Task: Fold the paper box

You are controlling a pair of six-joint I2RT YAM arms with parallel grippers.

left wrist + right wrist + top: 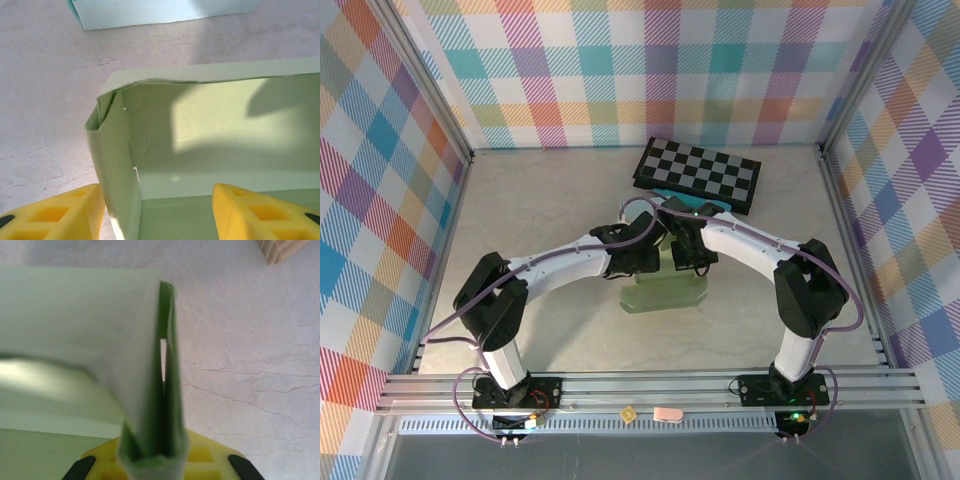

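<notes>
The pale green paper box (662, 292) stands open-topped in the middle of the table, between the two arms. My left gripper (642, 262) hangs over its left end. In the left wrist view this gripper (157, 215) is open, and the box's left wall (112, 165) stands loose between the yellow fingers (65, 212), one outside the box and one inside. My right gripper (692, 262) is at the box's right end. The right wrist view has that gripper (155, 462) shut on the doubled-over green wall (167, 390), which rises upright out of the jaws.
A black-and-white checkerboard (698, 172) lies at the back, with a light blue box (680, 203) just in front of it, close behind the green box (160, 10). A wooden corner (282, 249) lies to the far right. Plaid walls close off three sides.
</notes>
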